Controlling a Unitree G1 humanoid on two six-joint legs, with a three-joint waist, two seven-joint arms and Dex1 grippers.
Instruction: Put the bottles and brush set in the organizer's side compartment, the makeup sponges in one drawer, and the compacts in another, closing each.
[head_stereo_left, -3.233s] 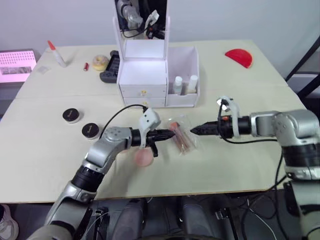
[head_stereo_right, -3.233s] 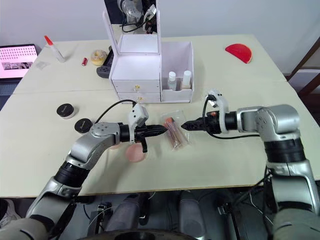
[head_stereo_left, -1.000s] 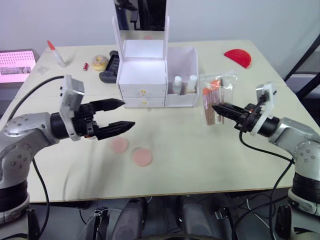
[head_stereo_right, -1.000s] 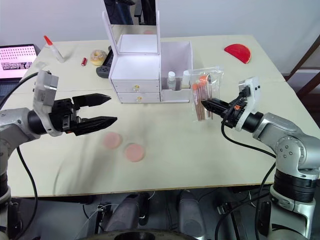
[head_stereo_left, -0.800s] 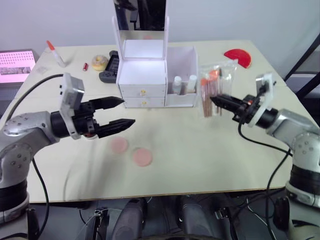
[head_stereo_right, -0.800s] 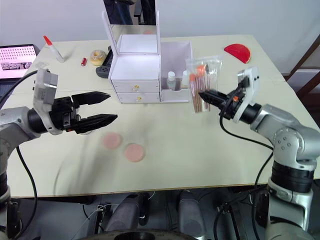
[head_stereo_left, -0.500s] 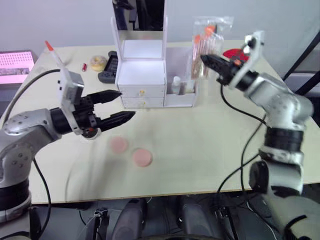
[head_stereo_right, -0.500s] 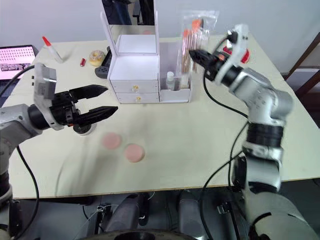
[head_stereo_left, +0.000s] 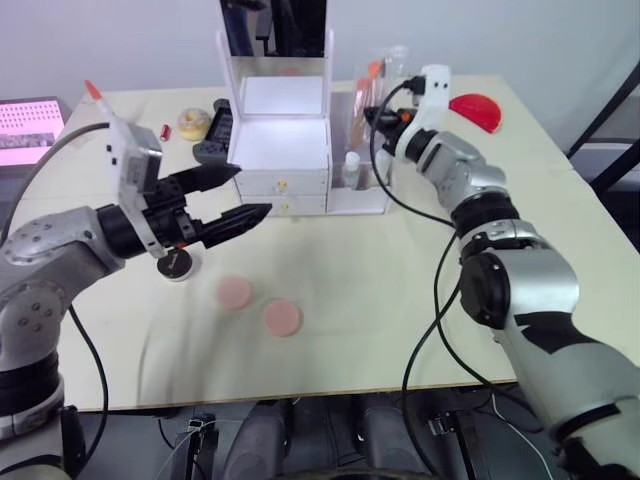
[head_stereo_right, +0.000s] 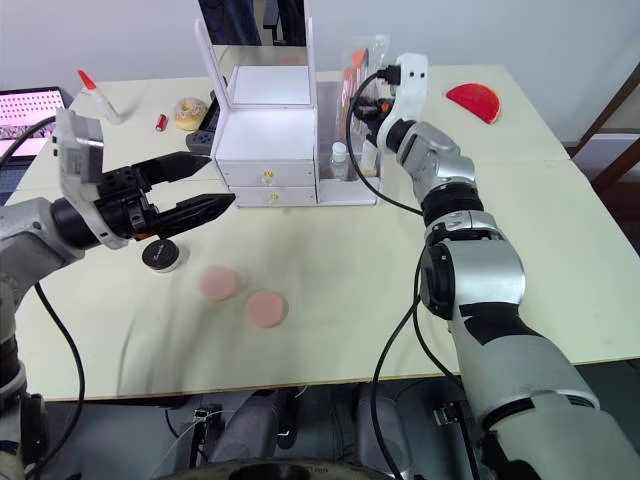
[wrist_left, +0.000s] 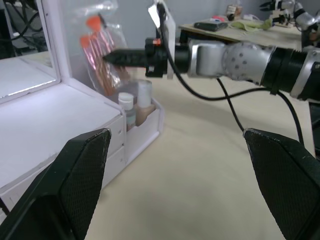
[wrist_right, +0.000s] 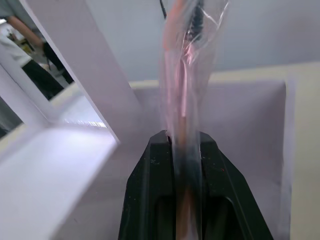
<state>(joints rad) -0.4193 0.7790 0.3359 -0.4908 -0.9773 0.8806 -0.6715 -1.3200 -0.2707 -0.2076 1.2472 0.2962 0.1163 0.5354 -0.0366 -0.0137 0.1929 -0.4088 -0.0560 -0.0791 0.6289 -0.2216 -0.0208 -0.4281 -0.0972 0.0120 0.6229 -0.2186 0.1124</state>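
My right gripper (head_stereo_left: 370, 114) is shut on the brush set (head_stereo_left: 368, 90), a clear bag of pink and orange brushes, and holds it upright over the side compartment (head_stereo_left: 361, 202) of the white organizer (head_stereo_left: 281, 150). Bottles (head_stereo_left: 352, 168) stand inside that bin. In the right wrist view the bag (wrist_right: 182, 85) rises from between my shut fingers. My left gripper (head_stereo_left: 252, 190) hovers open in front of the gold-knobbed drawers, both closed. Two pink makeup sponges (head_stereo_left: 235, 292) (head_stereo_left: 282, 318) lie flat on the table. A black-lidded compact (head_stereo_left: 175, 266) sits below my left gripper.
To the left of the organizer lie a black gadget (head_stereo_left: 215, 135), a yellowish roll (head_stereo_left: 193, 123), a small red item (head_stereo_left: 166, 131) and a red-tipped bottle (head_stereo_left: 97, 96). A red half-round object (head_stereo_left: 476, 112) rests at the back right. A pink screen (head_stereo_left: 25, 128) is at the far left.
My right gripper has carried the brush set from the table in front of the organizer up and back until it hangs over the side compartment. My left gripper opened and rose.
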